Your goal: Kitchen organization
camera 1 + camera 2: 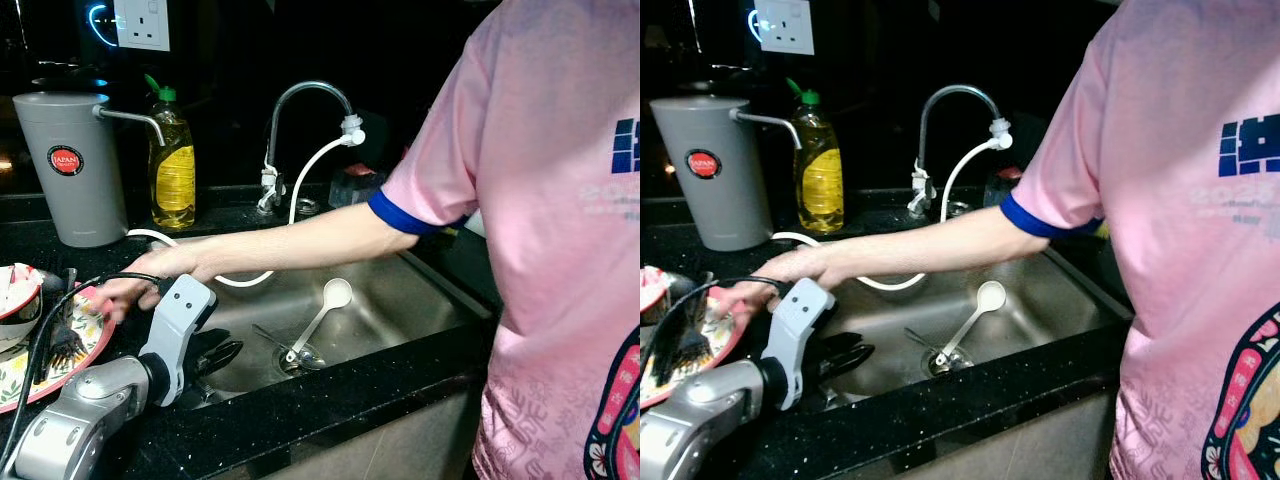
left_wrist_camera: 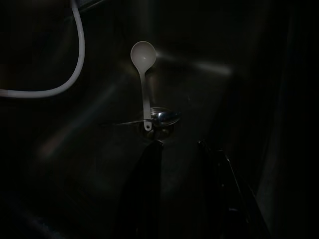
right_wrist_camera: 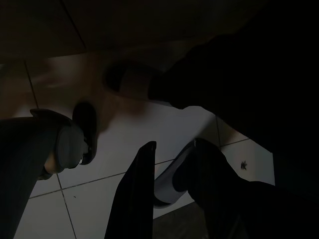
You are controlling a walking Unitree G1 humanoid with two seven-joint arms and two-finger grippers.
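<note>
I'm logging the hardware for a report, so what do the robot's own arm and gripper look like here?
The left arm is a silver metal tube with a light grey wrist bracket and a black cable looping over it. The left gripper has two long black fingers. The right gripper shows the same dark fingers.

A dim home kitchen; a stainless steel sink (image 1: 440, 300) is set in a black speckled stone counter (image 1: 330, 400), under a curved chrome tap (image 1: 300, 100); beside the tap stand a yellow dish soap bottle with a green cap (image 1: 172, 165) and a grey cylindrical water filter (image 1: 70, 165); a white wall socket (image 1: 142, 22) is above.
</note>
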